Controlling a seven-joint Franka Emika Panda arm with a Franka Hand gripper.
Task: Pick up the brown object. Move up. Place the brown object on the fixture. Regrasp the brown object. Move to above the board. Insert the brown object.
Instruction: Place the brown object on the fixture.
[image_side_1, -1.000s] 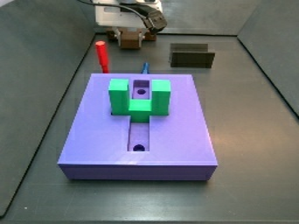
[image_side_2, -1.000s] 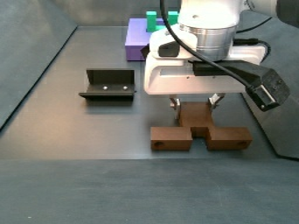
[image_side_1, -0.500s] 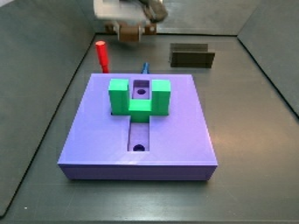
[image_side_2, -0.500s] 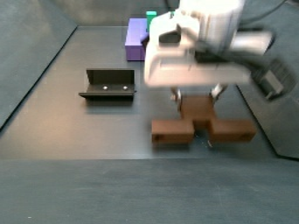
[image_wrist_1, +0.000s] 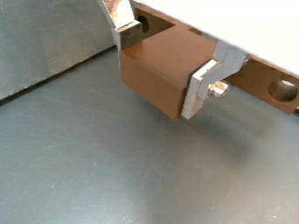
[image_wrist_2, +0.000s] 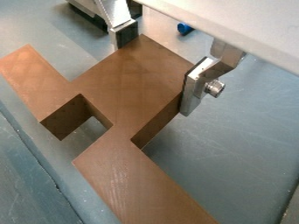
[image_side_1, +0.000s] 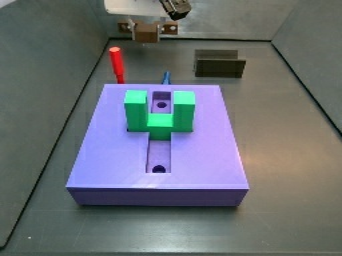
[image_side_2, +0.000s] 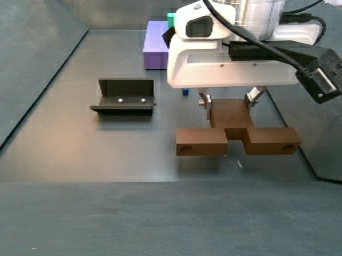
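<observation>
The brown object (image_side_2: 234, 137) is a tan-brown forked piece with a square stem and two wide arms, and a round hole shows on one side in a wrist view. My gripper (image_side_2: 230, 112) is shut on its stem and holds it a little above the floor. Both wrist views show the silver fingers (image_wrist_1: 205, 86) (image_wrist_2: 200, 84) pressed against opposite faces of the brown object (image_wrist_1: 162, 77) (image_wrist_2: 117, 105). The fixture (image_side_2: 123, 97) (image_side_1: 221, 64) stands apart on the floor. The purple board (image_side_1: 160, 150) carries a green U-shaped block (image_side_1: 159, 110). In that side view my gripper (image_side_1: 147, 32) hangs behind the board.
A red upright peg (image_side_1: 118, 63) stands behind the board's far left corner. A small blue piece (image_side_1: 167, 77) (image_wrist_2: 183, 28) lies on the floor at the board's far edge. Grey walls enclose the floor on all sides.
My gripper has risen with the brown object, which has lifted off the floor. Board, fixture and red peg have stayed put.
</observation>
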